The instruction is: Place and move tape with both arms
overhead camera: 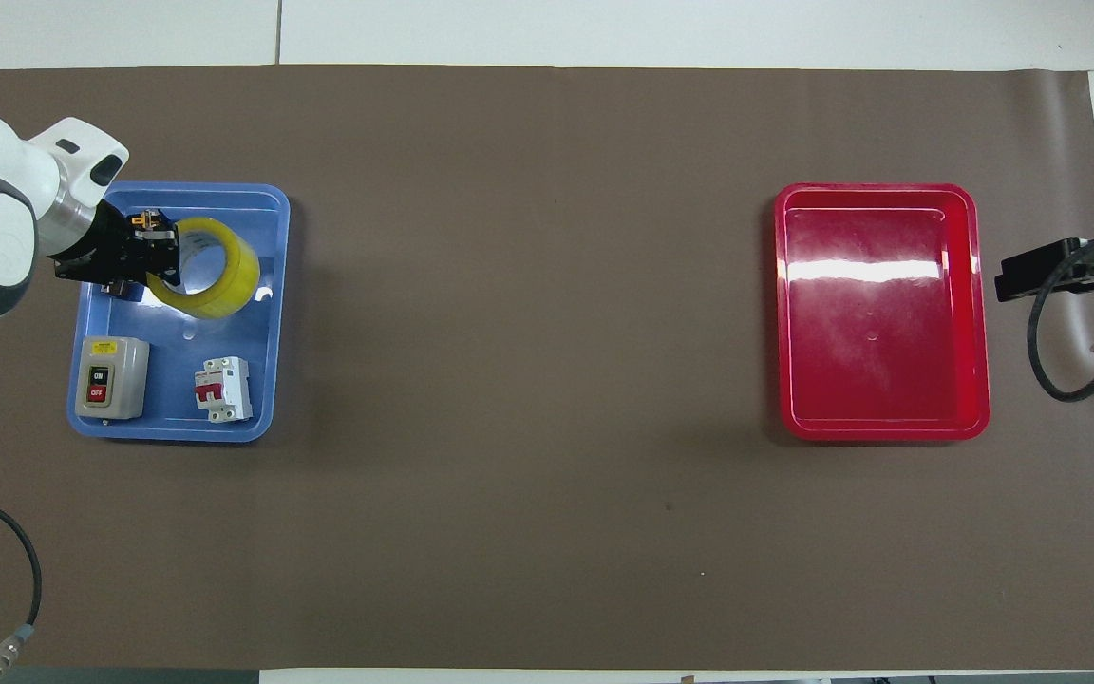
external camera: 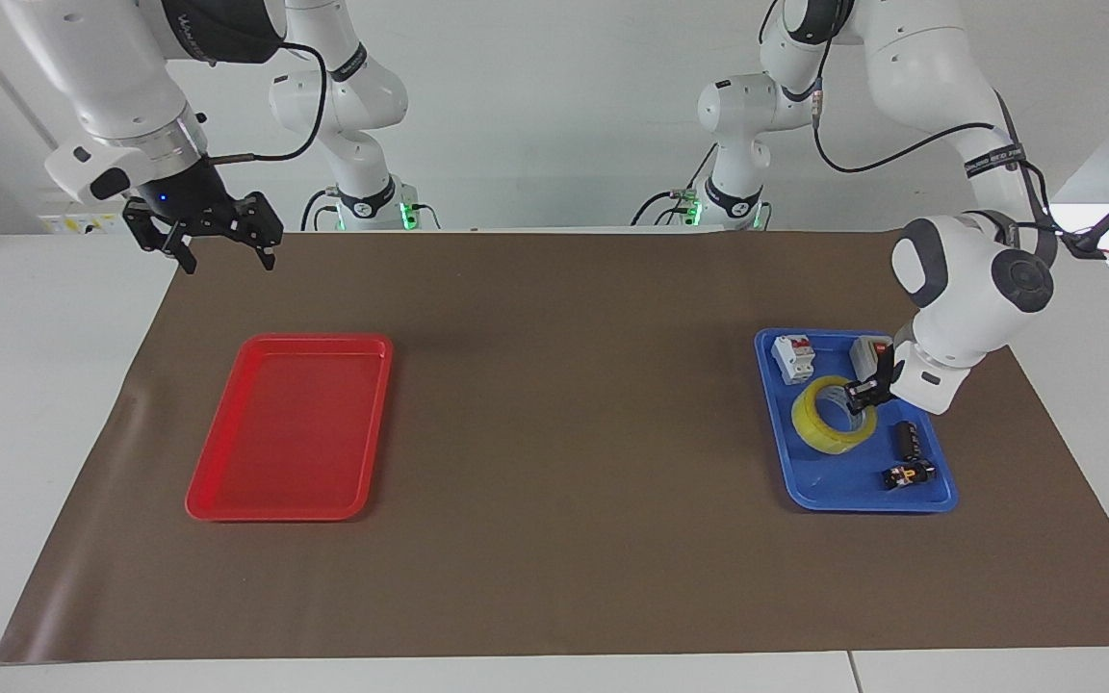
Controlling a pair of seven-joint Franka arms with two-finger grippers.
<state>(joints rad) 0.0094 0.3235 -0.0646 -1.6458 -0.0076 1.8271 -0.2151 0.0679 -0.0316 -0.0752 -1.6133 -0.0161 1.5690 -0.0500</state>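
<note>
Step in hand: pick-up. Left gripper (external camera: 864, 393) is clamped on the wall of the tape (external camera: 836, 416), over the blue tray (external camera: 810, 486) at the left arm's end of the table. In the overhead view the yellow roll looks tipped up on edge, so it seems partly lifted off the tray floor; whether its low edge touches the tray I can't tell. Other tray contents: white circuit breaker (overhead camera: 222, 388), grey on/off switch box (overhead camera: 109, 377), small black cylinder (external camera: 907, 439), small black-and-orange part (external camera: 907, 474).

Right gripper (external camera: 218, 238) waits with fingers apart, raised over the mat's side edge, at the red tray's (external camera: 290, 426) end of the table. Red tray holds nothing.

Next move, as I judge it: raise the roll clear of the blue tray rim without knocking the switch box or breaker, then carry it toward mid-table where the right arm can take over. Grip is on one side of the ring only, so it may swing.
</note>
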